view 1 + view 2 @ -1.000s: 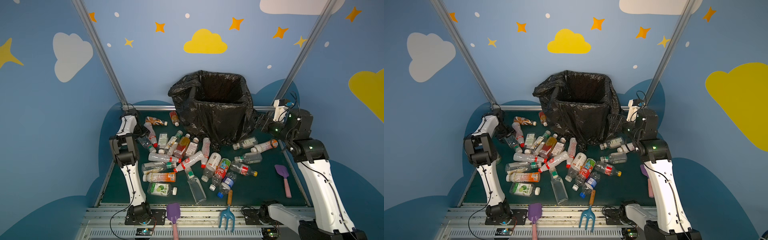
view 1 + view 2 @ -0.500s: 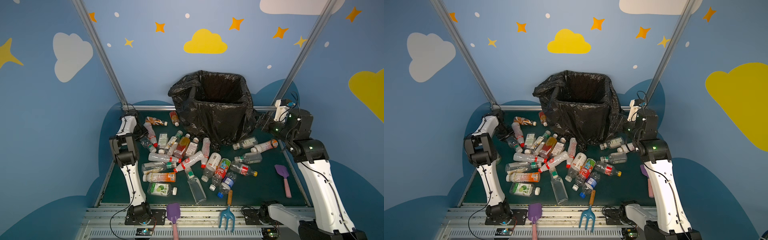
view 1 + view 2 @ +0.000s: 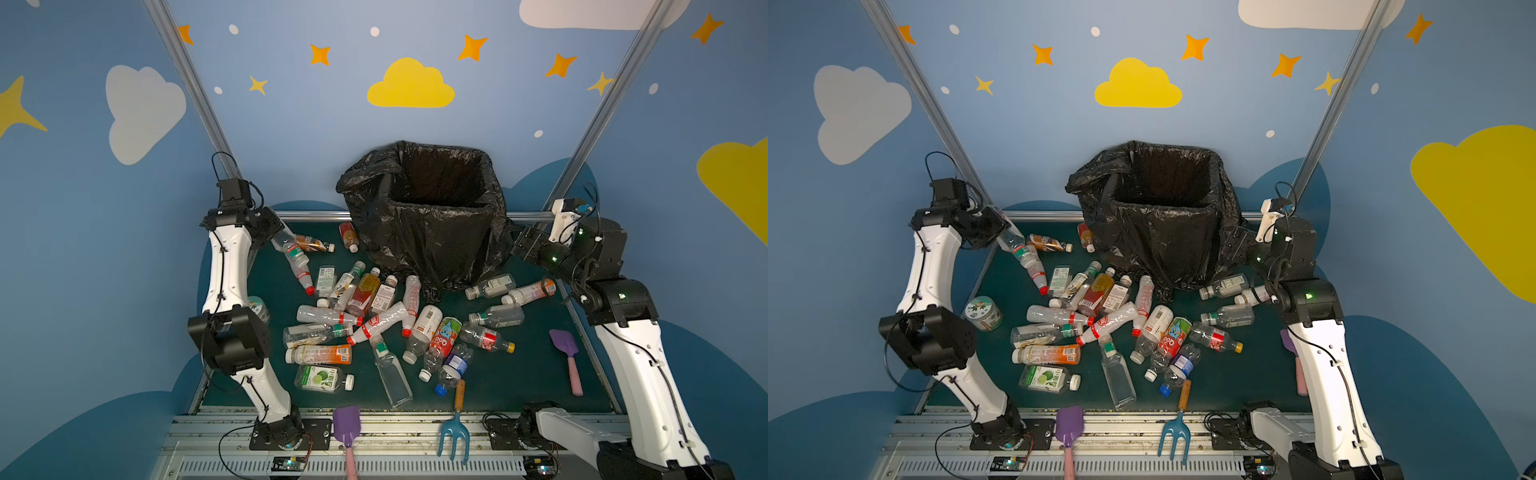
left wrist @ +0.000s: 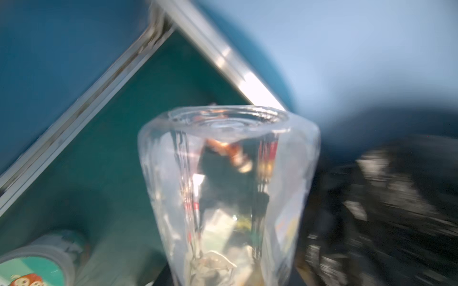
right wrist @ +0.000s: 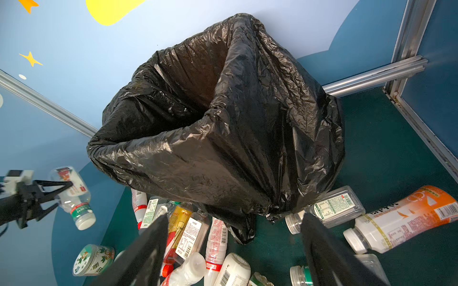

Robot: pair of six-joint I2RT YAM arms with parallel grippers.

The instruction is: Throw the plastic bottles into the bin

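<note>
My left gripper (image 3: pixel 277 236) is shut on a clear bottle (image 3: pixel 291 248) with a green band and a white cap, held in the air at the table's far left, left of the bin (image 3: pixel 436 232). In the left wrist view that clear bottle (image 4: pixel 228 185) fills the middle and hides the jaws. The right wrist view shows the left gripper (image 5: pixel 65 194) clamped across the bottle's body (image 5: pixel 74 198). My right gripper (image 5: pixel 234 216) stands open and empty by the bin's right side, facing the bin (image 5: pixel 210 148). Several plastic bottles (image 3: pixel 374 320) lie heaped on the green table in front of the bin.
A squat jar (image 3: pixel 982 313) with a green-white lid stands by the left arm. Purple shovels (image 3: pixel 347 424) (image 3: pixel 565 353) and a blue rake (image 3: pixel 455 432) lie near the front and right edges. Metal rails (image 3: pixel 307 215) border the table at the back.
My left gripper has shut on the clear bottle and lifted it up and back from the table. The right arm has stayed where it was.
</note>
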